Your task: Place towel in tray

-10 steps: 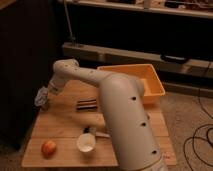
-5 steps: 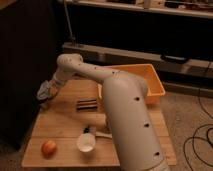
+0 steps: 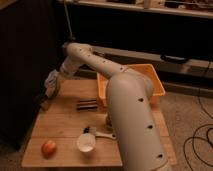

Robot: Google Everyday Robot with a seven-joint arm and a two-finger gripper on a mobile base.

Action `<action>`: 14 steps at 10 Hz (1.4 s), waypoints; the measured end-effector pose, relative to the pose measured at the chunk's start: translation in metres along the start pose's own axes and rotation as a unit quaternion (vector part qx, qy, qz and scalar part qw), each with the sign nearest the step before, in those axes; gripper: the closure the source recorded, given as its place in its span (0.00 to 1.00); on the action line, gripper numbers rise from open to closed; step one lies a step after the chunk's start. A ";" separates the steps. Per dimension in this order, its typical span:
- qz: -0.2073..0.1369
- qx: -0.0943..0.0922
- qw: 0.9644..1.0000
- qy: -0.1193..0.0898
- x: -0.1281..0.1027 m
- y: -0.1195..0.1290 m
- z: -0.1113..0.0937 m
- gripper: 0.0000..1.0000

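Note:
The towel (image 3: 50, 85), a pale grey crumpled cloth, hangs from my gripper (image 3: 54, 79) above the far left corner of the wooden table (image 3: 60, 125). The gripper is shut on the towel and holds it off the tabletop. The tray (image 3: 150, 87) is an orange-yellow bin at the far right of the table, to the right of the gripper. My white arm (image 3: 127, 110) rises from the front of the table, hides part of the tray's left side and reaches left to the gripper.
A red apple (image 3: 48, 148) lies at the table's front left. A white cup (image 3: 86, 142) stands beside it, with a white-handled utensil (image 3: 99, 133) behind it. A dark flat object (image 3: 86, 104) lies mid-table. A dark cabinet (image 3: 22, 60) stands to the left.
The gripper has lifted the towel higher and carried it a little to the right, away from the table's left edge.

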 end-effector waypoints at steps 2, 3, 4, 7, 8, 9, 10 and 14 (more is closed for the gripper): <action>0.019 0.024 0.999 0.012 0.025 -0.021 -0.026 1.00; 0.030 0.040 0.999 0.020 0.042 -0.034 -0.044 1.00; 0.040 0.054 0.997 0.028 0.057 -0.044 -0.059 1.00; 0.059 0.091 0.993 0.053 0.094 -0.061 -0.100 1.00; 0.066 0.102 0.991 0.061 0.106 -0.065 -0.114 1.00; 0.076 0.112 0.988 0.071 0.122 -0.069 -0.127 1.00; 0.088 0.124 0.985 0.082 0.140 -0.074 -0.140 1.00; 0.130 0.151 0.972 0.127 0.204 -0.086 -0.167 1.00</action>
